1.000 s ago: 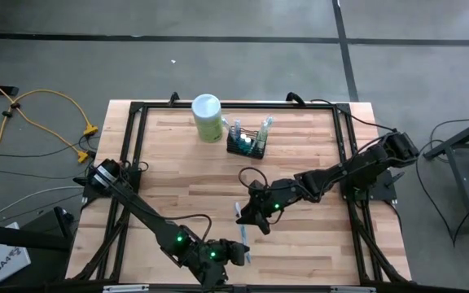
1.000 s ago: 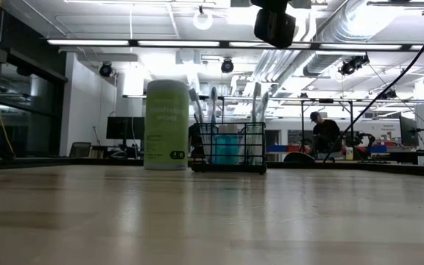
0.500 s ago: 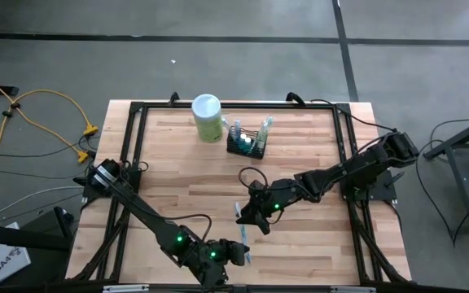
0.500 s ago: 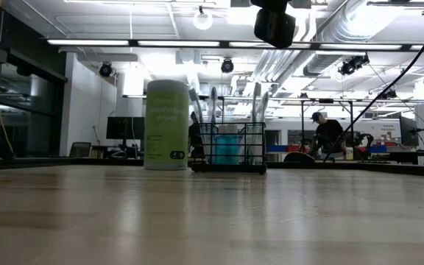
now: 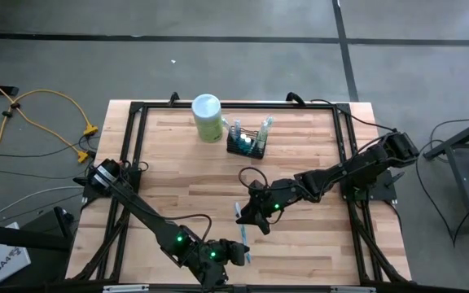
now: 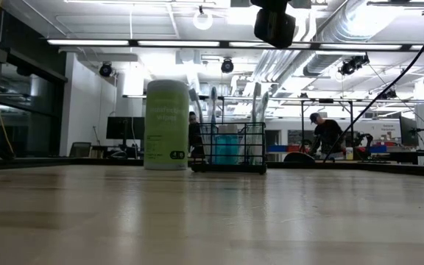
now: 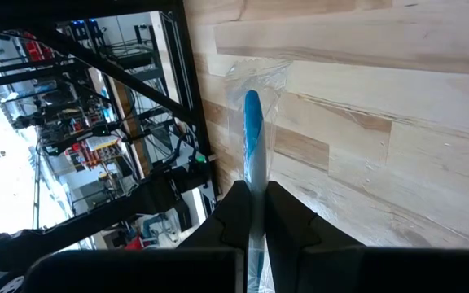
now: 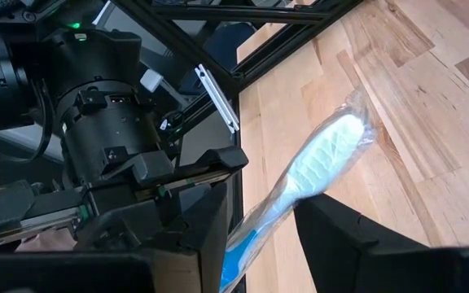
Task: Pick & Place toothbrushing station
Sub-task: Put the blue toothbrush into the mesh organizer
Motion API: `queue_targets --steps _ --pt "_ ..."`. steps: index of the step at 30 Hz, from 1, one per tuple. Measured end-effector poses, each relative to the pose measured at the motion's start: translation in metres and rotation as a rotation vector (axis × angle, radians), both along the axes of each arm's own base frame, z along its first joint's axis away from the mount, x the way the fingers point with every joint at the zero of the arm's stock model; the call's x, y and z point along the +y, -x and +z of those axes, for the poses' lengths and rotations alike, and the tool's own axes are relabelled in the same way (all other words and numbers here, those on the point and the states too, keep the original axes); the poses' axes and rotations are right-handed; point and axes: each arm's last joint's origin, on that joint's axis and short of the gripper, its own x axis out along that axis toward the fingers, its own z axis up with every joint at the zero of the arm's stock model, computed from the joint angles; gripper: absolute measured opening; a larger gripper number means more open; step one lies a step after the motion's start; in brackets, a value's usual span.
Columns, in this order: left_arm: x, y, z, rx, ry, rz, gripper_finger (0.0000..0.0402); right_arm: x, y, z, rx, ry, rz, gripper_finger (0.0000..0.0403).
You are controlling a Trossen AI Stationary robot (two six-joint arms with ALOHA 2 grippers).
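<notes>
Toothbrushing station (image 5: pixel 246 143): black wire-mesh compartmented caddy.

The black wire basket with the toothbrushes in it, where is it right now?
In the high view the black wire basket stands at the far side of the table, touching or nearly touching the pale green canister on its left, well away from both grippers.

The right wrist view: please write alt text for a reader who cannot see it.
The right gripper has between its still part-open dark fingers a blue-and-white toothbrush in clear plastic wrap, over the pale wooden table. Beyond it, at the table's black-framed edge, is the other dark robot arm.
</notes>
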Motion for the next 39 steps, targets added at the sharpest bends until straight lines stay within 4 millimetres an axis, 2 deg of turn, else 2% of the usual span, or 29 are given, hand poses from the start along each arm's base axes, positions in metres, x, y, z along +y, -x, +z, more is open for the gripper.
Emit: queue_targets --steps 3,11,15,39 --pt "-0.0002 0.0001 0.0000 0.000 0.001 -0.002 0.0009 0.0001 0.0000 0.0000 0.001 -0.004 0.007 0.0114" --pt "-0.0003 0.0000 -0.0001 0.008 0.003 -0.015 0.0009 0.0004 -0.0002 0.0011 -0.006 -0.015 0.016 0.0038" --pt "-0.0003 -0.0002 -0.0005 0.013 0.005 -0.024 0.0009 0.0011 -0.0006 0.0033 -0.020 -0.031 0.033 0.0017" --pt "0.0013 -0.0020 -0.0008 0.017 0.019 -0.031 0.0016 0.0020 -0.0002 0.0036 -0.021 -0.037 0.064 0.0013"
